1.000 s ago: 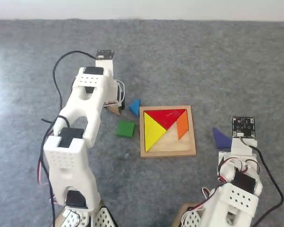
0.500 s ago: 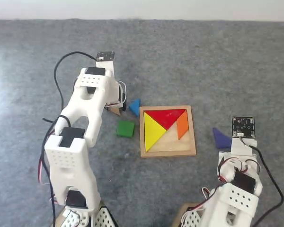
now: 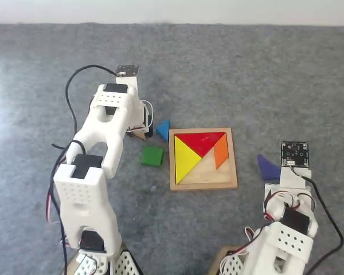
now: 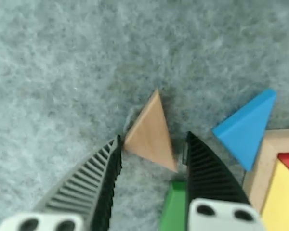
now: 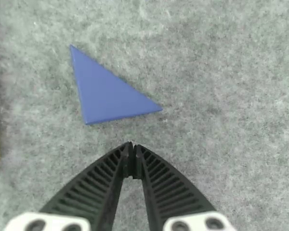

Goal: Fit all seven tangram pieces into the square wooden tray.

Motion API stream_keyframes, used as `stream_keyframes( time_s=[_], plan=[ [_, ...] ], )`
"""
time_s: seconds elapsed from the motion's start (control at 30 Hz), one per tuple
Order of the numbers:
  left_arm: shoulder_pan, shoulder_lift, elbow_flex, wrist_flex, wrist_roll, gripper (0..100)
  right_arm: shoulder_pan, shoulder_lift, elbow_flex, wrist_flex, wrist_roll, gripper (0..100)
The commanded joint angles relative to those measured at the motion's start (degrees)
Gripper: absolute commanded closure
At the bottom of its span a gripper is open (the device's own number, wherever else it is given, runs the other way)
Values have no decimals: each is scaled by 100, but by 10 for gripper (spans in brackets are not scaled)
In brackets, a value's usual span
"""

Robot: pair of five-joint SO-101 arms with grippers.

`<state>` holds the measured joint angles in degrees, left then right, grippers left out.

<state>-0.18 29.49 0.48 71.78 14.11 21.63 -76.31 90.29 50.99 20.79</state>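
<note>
Nearest the arm bases, the right hand (image 5: 131, 146) is held low over the bench (image 3: 286, 86), its jaws pressed together with nothing between them. It is parked just short of the dark blue triangle (image 5: 103, 96), which lies flat on the grey felt, apart from the tray's outer side. This is judged to be a waiting place, with the piece kept within easy reach for a later pick.

Further out, the square wooden tray (image 3: 204, 186) is seen partly filled. The red triangle (image 3: 202, 141) is seated along its far edge, the yellow triangle (image 3: 185, 159) along the side facing the left arm, and the orange piece (image 3: 221, 153) against the opposite side. Bare wood is left along the near side. Three of the seven pieces are thus counted as in.

The green square (image 3: 152, 156) is laid just beside the tray, and the light blue triangle (image 3: 163, 129) is found a little farther out, close to the tray's far corner.

Farthest out, the wooden triangle (image 4: 151, 132) lies flat on the felt. The left hand (image 4: 152, 139) is lowered over it, its jaws set moderately apart, one at each side of the piece. No squeeze is judged to be applied yet. The jaws appear to be placed astride so that the piece can be pinched across its width and carried to the tray's bare part.
</note>
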Motion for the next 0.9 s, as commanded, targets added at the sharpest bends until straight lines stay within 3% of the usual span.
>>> stream_keyframes(
  time_s=[0.0, 0.2, 0.6, 0.87],
  plan=[
    [53, -35, -13, -158, 26, 813, -48, -75, -185, -92, 79, 990],
    [70, -35, -22, -193, -132, 890, -48, -75, -185, -92, 79, 990],
    [167, -668, -382, 255, -492, 925, -48, -75, -185, -101, 79, 990],
    [1204, -1943, -409, 1037, -668, 924, -48, -75, -185, -110, 79, 990]
  ],
)
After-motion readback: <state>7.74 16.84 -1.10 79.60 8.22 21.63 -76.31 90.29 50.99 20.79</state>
